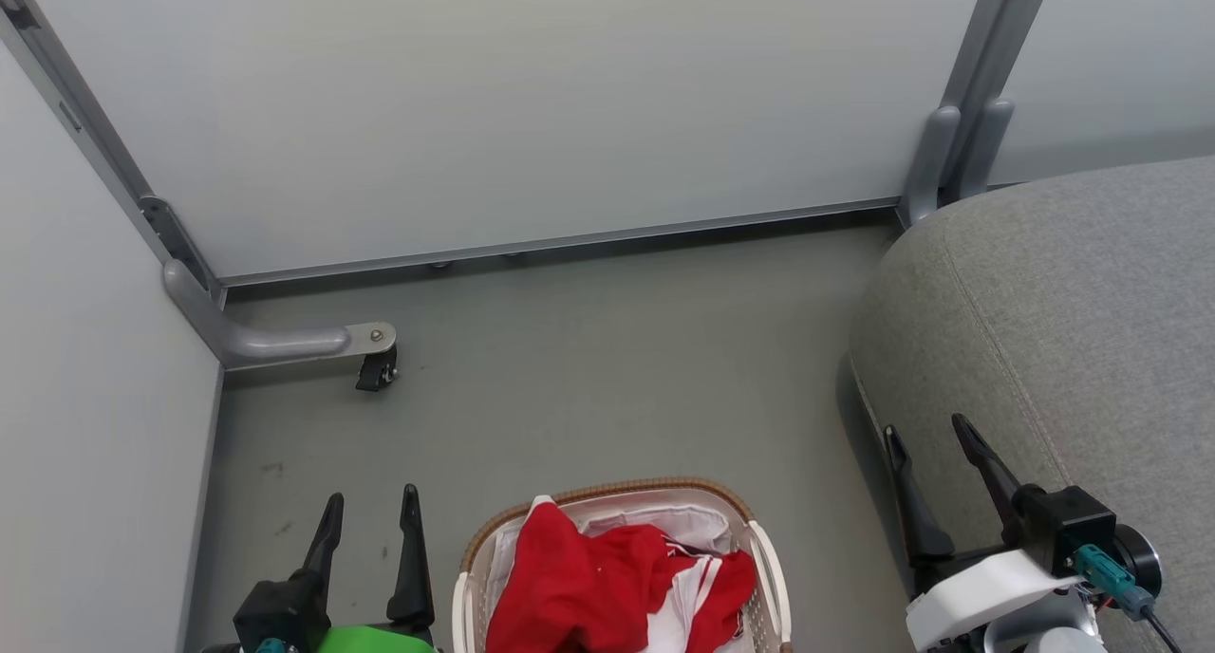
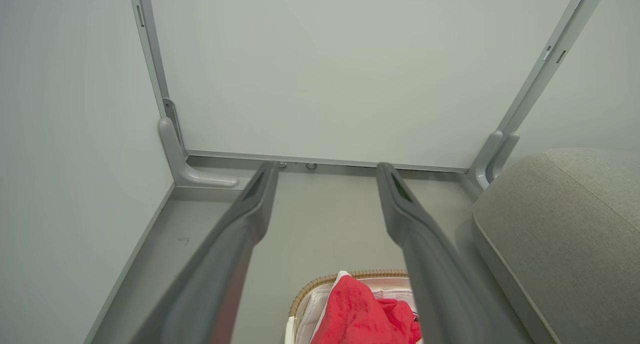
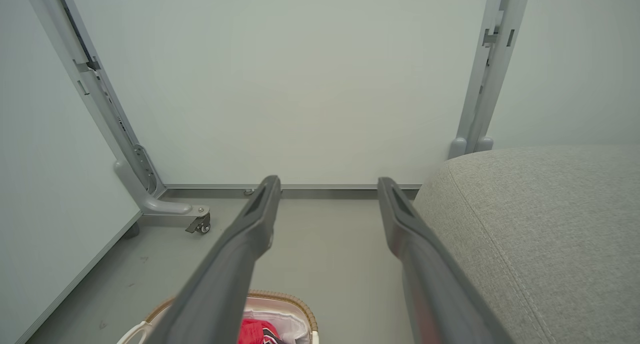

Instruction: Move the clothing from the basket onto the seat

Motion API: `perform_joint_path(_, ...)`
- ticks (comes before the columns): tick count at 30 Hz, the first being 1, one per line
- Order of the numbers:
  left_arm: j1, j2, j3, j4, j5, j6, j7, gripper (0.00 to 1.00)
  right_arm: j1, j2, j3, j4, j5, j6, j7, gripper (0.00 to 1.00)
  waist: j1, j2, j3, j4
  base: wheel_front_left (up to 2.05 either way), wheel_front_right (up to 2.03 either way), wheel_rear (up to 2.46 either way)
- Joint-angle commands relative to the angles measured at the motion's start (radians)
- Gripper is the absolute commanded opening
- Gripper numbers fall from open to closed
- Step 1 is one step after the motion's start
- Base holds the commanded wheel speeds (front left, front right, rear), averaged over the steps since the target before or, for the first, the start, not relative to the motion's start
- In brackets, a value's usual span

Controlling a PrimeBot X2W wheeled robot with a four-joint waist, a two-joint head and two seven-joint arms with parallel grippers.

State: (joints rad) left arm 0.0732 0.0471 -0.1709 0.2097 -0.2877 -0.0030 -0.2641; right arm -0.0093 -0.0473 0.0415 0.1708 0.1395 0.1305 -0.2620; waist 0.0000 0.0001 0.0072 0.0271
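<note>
Red clothing (image 1: 588, 587) is heaped in the basket (image 1: 607, 494) at 6 o'clock; the seat (image 1: 1073, 330) is seen at 3. Fingers are spread, empty, on left gripper (image 1: 372, 499) at 7, right gripper (image 1: 925, 427) at 4.

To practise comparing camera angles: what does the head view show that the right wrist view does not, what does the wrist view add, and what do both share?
Head view extras: the left gripper, open, beside the basket; the white wrist housing behind the right gripper.
Right wrist view extras: slots cut high in the right partition post.
Shared: the basket with red clothing inside, the grey seat with its stitched seam, a caster wheel, and the open right gripper holding nothing.
</note>
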Motion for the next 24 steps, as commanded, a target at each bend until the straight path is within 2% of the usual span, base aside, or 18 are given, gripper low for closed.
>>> perform_joint_path(1, 0.009, 0.006, 0.000, 0.000, 0.004, 0.000, -0.001, 1.00, 0.009, -0.006, -0.001, 0.001, 0.000, 0.000, -0.005, 1.00, 0.0000, -0.0001, 0.001, 0.000, 0.00, 0.00, 0.00)
perform_joint_path(8, 0.008, 0.006, -0.020, -0.010, 0.011, -0.002, -0.001, 1.00, -0.004, -0.006, 0.007, -0.012, -0.005, 0.000, -0.005, 1.00, 0.0000, -0.0001, 0.024, -0.017, 0.00, 0.00, 0.00)
perform_joint_path(13, -0.037, 0.005, -0.067, 0.006, 0.027, -0.012, 0.000, 1.00, -0.034, -0.006, 0.008, -0.031, -0.009, 0.000, -0.004, 1.00, 0.0000, -0.0001, 0.105, -0.045, 0.00, 0.00, 0.00)
perform_joint_path(21, -0.179, 0.006, -0.190, 0.198, 0.057, -0.033, 0.000, 1.00, -0.119, -0.005, -0.001, -0.054, -0.019, 0.000, -0.003, 1.00, 0.0000, -0.0001, 0.301, -0.079, 0.00, 0.00, 0.00)
perform_joint_path(24, -0.247, 0.006, -0.237, 0.305, 0.022, -0.041, 0.000, 1.00, -0.153, -0.005, 0.000, -0.060, -0.021, 0.000, -0.003, 1.00, 0.0000, -0.0001, 0.366, -0.084, 0.00, 0.00, 0.00)
